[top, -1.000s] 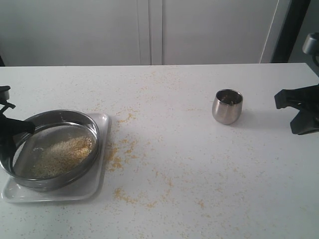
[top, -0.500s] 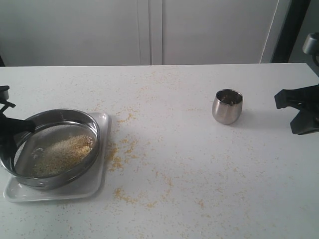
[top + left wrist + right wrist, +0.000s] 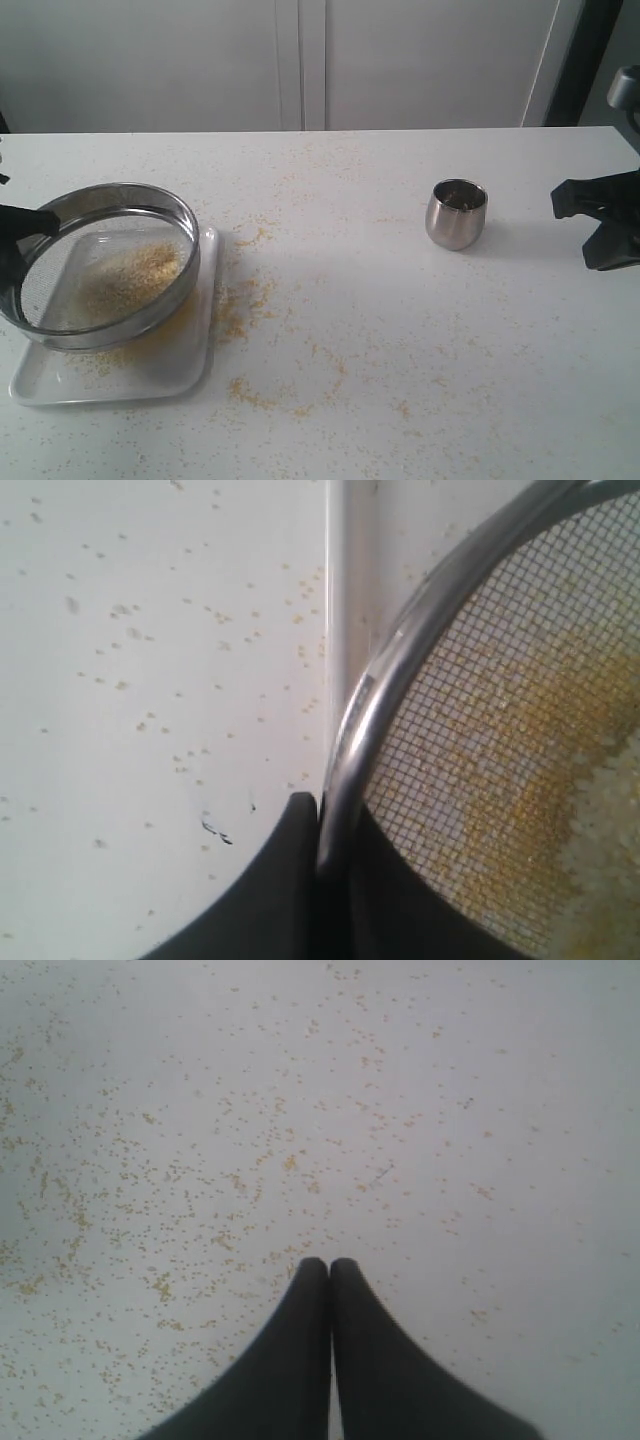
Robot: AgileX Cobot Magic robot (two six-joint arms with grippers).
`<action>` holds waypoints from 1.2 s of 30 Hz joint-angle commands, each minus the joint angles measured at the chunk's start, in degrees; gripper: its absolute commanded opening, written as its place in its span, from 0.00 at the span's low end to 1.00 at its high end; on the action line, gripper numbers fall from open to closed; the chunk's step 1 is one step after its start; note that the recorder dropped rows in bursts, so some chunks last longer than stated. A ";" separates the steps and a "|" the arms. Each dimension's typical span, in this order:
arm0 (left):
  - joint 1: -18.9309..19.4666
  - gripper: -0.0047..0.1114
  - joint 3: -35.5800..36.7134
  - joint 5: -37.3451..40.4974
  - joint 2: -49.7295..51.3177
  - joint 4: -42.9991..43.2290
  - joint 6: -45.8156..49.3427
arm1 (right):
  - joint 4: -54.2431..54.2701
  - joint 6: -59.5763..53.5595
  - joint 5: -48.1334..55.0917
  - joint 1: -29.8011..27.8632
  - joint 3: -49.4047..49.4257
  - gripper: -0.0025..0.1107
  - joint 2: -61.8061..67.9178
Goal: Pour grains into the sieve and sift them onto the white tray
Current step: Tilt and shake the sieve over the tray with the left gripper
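Left gripper (image 3: pixel 14 240) pinches the sieve (image 3: pixel 188 268) by its steel rim at the left edge of the frame, holding it over the white tray (image 3: pixel 160 375).

The sieve is a wide, shallow round with a shiny steel wall and a fine grey wire mesh. The grains (image 3: pixel 135 280) lie in a pale golden patch on the mesh, and yellow bits dot the glossy tray beneath and the white table (image 3: pixel 420 340). Only the left wrist view shows the black fingers (image 3: pixel 285 880) clamped either side of the rim, the square weave, and fine yellow granules beside paler, coarser ones. At the right edge the right gripper (image 3: pixel 330 1265) has its tips pressed together on nothing, above speckled tabletop. A small rounded steel cup (image 3: pixel 457 213) stands upright right of centre.
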 commanded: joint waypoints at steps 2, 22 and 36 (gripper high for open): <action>2.31 0.04 0.04 1.69 -0.28 -1.96 -0.19 | 0.03 -0.26 -0.34 -0.32 -0.01 0.02 -0.52; 6.95 0.04 2.03 3.24 1.93 -26.40 10.68 | 0.03 -0.26 -0.34 -0.32 -0.01 0.02 -0.52; -1.58 0.04 1.04 5.14 -0.25 -14.40 9.15 | 0.03 -0.26 -0.34 -0.32 -0.01 0.02 -0.52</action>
